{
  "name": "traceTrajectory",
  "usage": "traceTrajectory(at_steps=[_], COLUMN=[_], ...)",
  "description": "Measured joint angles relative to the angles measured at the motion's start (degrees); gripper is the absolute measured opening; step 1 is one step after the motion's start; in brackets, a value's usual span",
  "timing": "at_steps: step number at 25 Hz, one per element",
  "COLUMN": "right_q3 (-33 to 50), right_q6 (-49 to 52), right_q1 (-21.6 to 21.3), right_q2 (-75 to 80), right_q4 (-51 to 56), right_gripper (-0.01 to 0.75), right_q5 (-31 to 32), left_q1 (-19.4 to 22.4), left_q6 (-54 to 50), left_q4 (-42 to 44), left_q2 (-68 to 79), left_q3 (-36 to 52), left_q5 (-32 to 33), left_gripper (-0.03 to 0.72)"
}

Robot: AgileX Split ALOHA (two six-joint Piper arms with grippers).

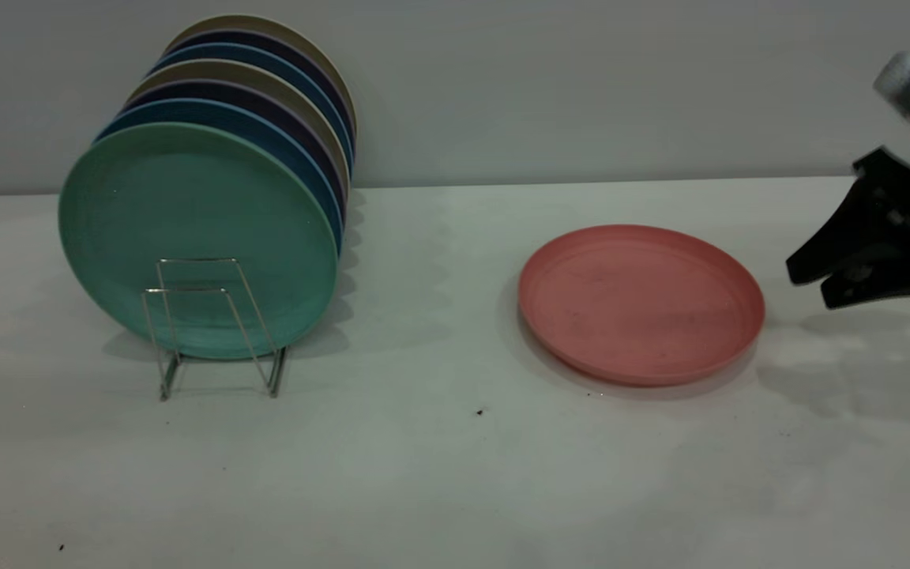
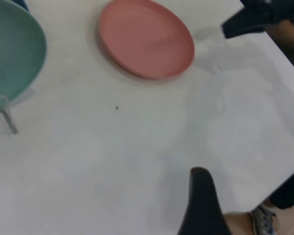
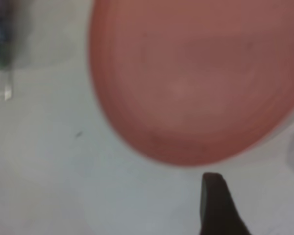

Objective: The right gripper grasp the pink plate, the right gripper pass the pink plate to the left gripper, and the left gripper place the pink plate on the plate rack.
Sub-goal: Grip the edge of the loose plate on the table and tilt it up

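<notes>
Fingers (image 1: 806, 273) on your right gripper (image 1: 814, 286) are spread apart and grasp nothing; they hover just above the table (image 1: 439, 474) at the far right, near the rim of the pink plate (image 1: 641, 303) but not touching it. Your left gripper (image 2: 202, 205) shows only one dark finger in its own wrist view, but its fingers stand open. Nearer the middle, you see the pink plate lying flat on the table, right of centre. Well apart to the left, the plate rack (image 1: 214, 324) holds the teal-green plate (image 1: 198, 237) upright at the front, with blue, purple and beige plates (image 1: 281, 95) behind it.
</notes>
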Motion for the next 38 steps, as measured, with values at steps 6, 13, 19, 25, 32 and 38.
traceTrajectory(at_steps=[6, 13, 19, 25, 32, 38], right_q3=[-2.92, -4.27, -5.11, -5.72, -6.29, -6.34], right_q6=[-0.39, -2.21, -3.29, -4.06, -4.93, -5.13], right_q1=[0.0, 0.0, 0.49, 3.27, 7.18, 8.53], right_q2=[4.14, 8.26, 9.61, 11.3, 12.05, 12.05], right_q4=[2.53, 7.5, 10.62, 11.88, 14.7, 16.01], right_gripper=[0.427, 0.427, 0.404, 0.397, 0.381, 0.16], right_q5=[-4.09, -5.87, -6.91, -8.98, -13.88, -17.79], left_q1=[0.0, 0.0, 0.0, 0.0, 0.0, 0.0], left_q6=[-1.18, -1.31, -1.57, -1.57, -1.57, -1.57], left_q4=[-0.06, -0.06, -0.06, -0.06, -0.06, -0.01], left_q2=[-0.07, -0.07, -0.07, -0.07, -0.07, -0.07], left_q3=[0.0, 0.0, 0.0, 0.0, 0.0, 0.0], left_q5=[0.65, 0.69, 1.26, 1.57, 3.82, 5.0], left_gripper=[0.544, 0.545, 0.545, 0.545, 0.545, 0.545])
